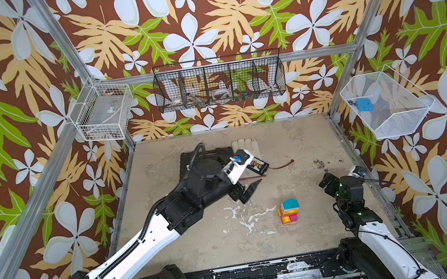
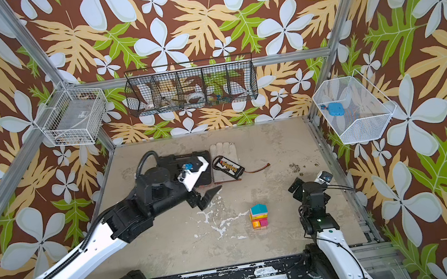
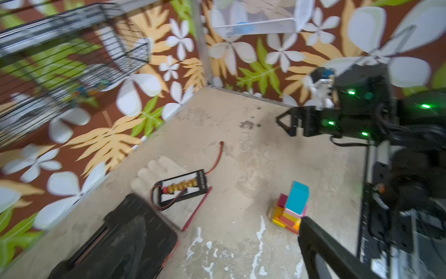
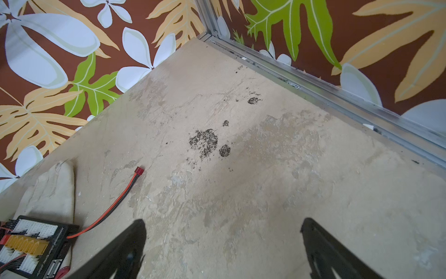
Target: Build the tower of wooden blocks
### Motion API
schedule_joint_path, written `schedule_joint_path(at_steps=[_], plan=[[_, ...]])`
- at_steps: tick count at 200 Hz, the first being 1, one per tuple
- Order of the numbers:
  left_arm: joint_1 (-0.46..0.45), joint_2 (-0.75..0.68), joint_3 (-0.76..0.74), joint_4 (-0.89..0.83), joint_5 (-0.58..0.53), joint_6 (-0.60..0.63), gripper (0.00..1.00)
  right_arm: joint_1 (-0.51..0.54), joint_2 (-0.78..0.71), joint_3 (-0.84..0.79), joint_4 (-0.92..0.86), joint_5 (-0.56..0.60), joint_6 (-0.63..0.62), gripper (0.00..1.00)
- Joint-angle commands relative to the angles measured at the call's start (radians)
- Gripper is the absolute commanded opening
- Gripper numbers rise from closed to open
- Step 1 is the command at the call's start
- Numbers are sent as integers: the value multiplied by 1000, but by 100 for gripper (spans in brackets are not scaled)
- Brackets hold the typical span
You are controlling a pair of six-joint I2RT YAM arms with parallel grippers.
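Teal-capped, many-coloured wood block tower stood alone as the black left gripper and right gripper hung clear, seemingly to spare it, both gaping and empty.

- One block tower is standing on the bench.
- One glove, one black case and one charging board are lying there.
- Three wire baskets are hanging.

Lab test cell: aluminium frame
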Motion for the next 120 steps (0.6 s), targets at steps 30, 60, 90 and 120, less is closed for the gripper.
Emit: schedule_joint_path(at_steps=[30,60,90,120], plan=[[433,-265,-470,510,-204,-332,100,1,73,61,156,34,-101,100],[633,-253,-700,721,-321,-411,100,1,218,215,176,81,-194,100],[725,-118,-892,1005,-439,-327,100,3,412,256,371,71,-370,100],[753,124,-987,1335,-441,-298,100,31,571,107,682,-14,-454,100]])
